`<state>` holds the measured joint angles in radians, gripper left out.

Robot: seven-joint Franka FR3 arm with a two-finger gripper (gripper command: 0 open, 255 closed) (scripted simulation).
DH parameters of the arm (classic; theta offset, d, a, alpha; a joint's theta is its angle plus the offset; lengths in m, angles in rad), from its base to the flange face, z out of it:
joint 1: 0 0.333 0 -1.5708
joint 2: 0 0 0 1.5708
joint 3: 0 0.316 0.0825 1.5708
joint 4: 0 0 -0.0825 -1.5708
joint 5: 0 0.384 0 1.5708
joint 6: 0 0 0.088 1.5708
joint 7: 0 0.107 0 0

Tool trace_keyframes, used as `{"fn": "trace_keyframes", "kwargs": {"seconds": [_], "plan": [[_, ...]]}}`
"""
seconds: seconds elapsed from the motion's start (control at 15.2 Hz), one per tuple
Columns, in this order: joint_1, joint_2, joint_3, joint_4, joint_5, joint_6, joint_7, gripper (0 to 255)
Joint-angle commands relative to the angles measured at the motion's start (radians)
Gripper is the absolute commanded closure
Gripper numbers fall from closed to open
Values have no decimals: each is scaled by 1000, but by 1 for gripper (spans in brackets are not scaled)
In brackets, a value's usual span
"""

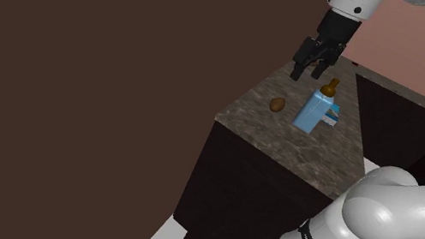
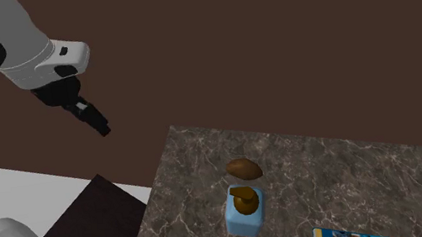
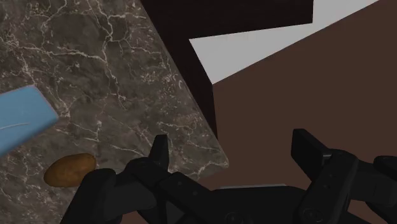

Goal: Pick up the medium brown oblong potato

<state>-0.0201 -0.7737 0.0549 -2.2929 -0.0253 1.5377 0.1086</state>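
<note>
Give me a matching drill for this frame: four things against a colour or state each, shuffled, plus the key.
Things:
1. potato
2. bottle
3. gripper
4. countertop

Descriptions:
A. open, in the air, holding nothing
B. brown, lying beside the bottle
C. light blue body, brown top, upright
D. dark marbled surface with pale veins

Pairs: 1-B, 2-C, 3-A, 4-D
</note>
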Motion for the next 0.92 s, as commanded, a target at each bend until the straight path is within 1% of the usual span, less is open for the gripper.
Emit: {"fn": "trace_keyframes", "kwargs": {"seconds": [0.0, 0.4, 0.86], "plan": [[0, 0, 0, 0, 0, 0, 0, 0], [-78, 202, -46, 60, 1, 101, 91, 0], [-155, 432, -112, 157, 16, 188, 184, 0]]}}
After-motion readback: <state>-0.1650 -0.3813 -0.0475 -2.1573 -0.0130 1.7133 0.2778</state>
